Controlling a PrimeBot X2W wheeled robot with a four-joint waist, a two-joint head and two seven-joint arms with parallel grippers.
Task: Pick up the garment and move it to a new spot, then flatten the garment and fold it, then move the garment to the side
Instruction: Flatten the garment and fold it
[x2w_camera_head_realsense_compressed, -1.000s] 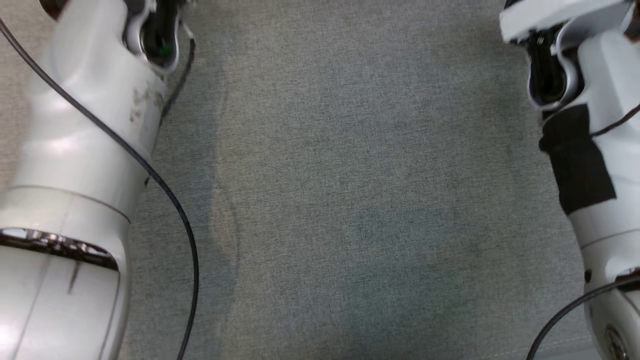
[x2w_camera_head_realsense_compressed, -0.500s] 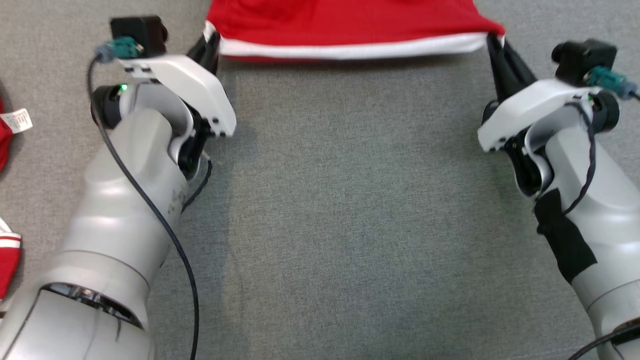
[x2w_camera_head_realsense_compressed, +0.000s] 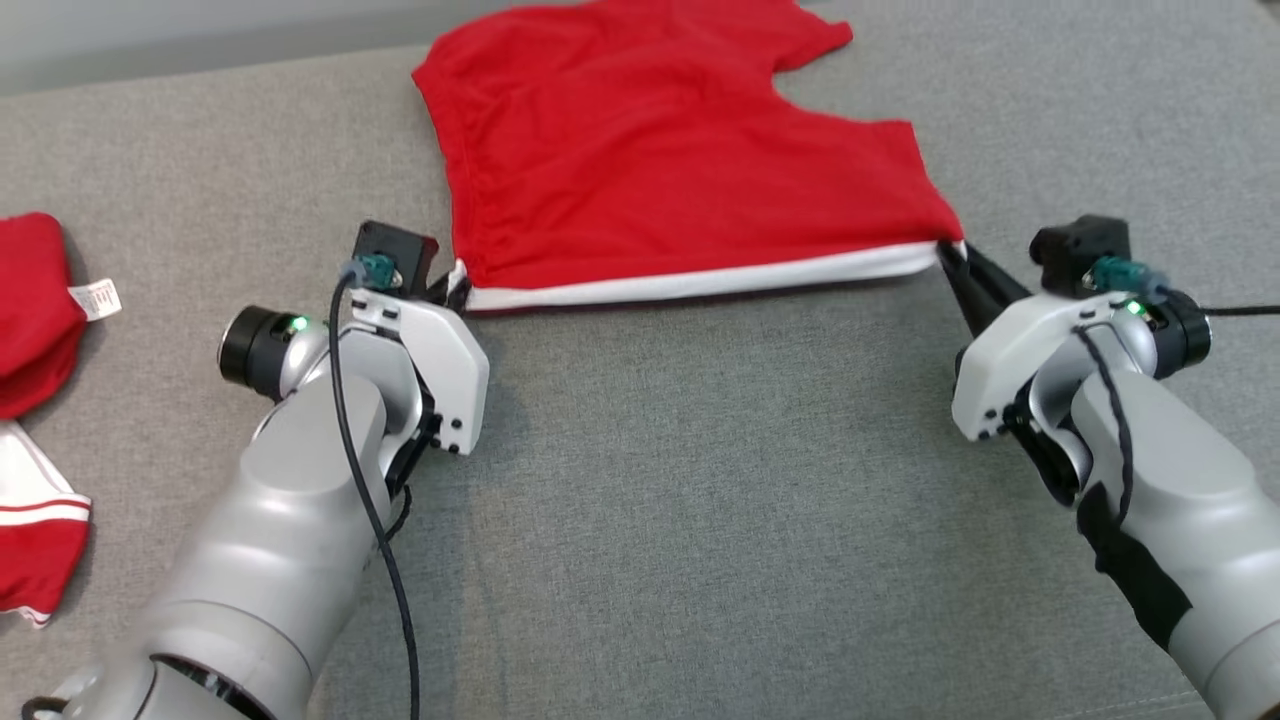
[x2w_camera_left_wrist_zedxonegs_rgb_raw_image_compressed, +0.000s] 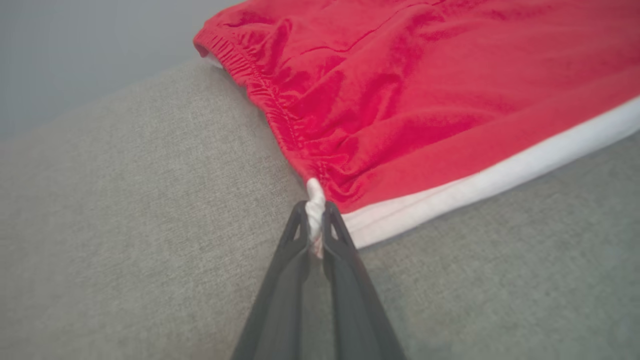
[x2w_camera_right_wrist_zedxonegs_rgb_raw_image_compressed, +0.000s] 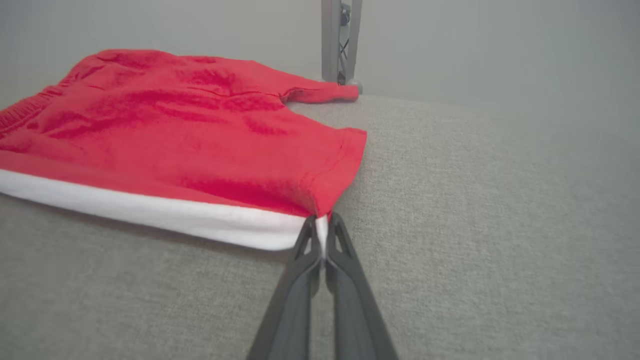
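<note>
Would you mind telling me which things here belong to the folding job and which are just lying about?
Job in hand: red shorts; left gripper and right gripper, each shut on a corner of the white-edged side.

Lying about: red bundle with a label; red and white cloth; metal post.
</note>
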